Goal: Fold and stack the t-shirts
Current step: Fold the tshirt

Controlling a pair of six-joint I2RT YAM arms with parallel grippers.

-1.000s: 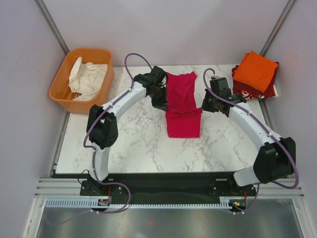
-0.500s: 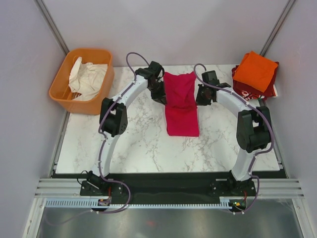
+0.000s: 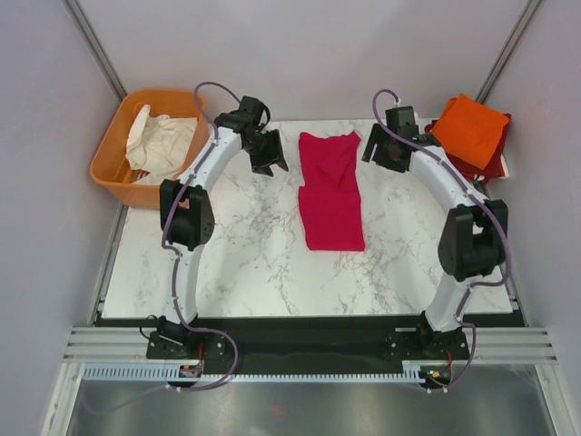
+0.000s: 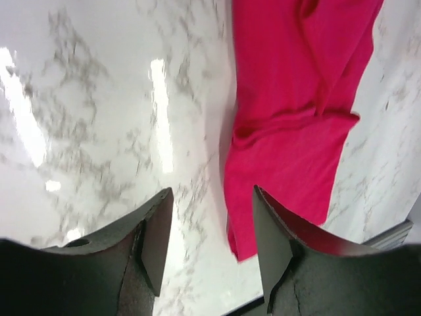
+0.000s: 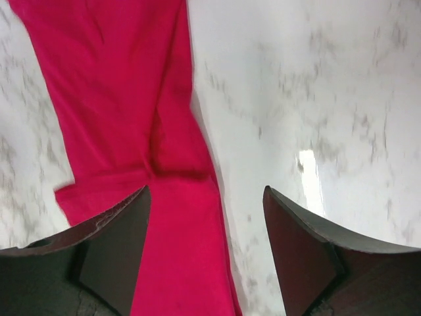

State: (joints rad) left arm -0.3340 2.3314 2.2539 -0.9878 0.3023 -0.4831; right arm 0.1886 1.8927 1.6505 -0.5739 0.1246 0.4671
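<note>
The magenta-pink t-shirt (image 3: pixel 331 193) lies flat in the middle of the table as a long narrow strip, its near half doubled over. My left gripper (image 3: pixel 270 165) hovers open just left of the strip's far end and holds nothing. In the left wrist view the pink t-shirt (image 4: pixel 296 118) lies beyond the open left gripper (image 4: pixel 212 247). My right gripper (image 3: pixel 378 156) hangs open to the right of the strip, also with nothing in it. The right wrist view shows the pink t-shirt (image 5: pixel 118 99) under the open right gripper (image 5: pixel 207 243). A folded orange t-shirt (image 3: pixel 467 130) rests on a dark red t-shirt (image 3: pixel 451 166) at the back right.
An orange plastic basket (image 3: pixel 111 153) with white cloth (image 3: pixel 162 141) in it stands at the back left, on the marble table (image 3: pixel 236 263). Grey walls close in on both sides and at the back.
Both grippers have opened and let go of the pink t-shirt, then drawn away outward and toward the back. The shirt's far half now lies flat on the table.
</note>
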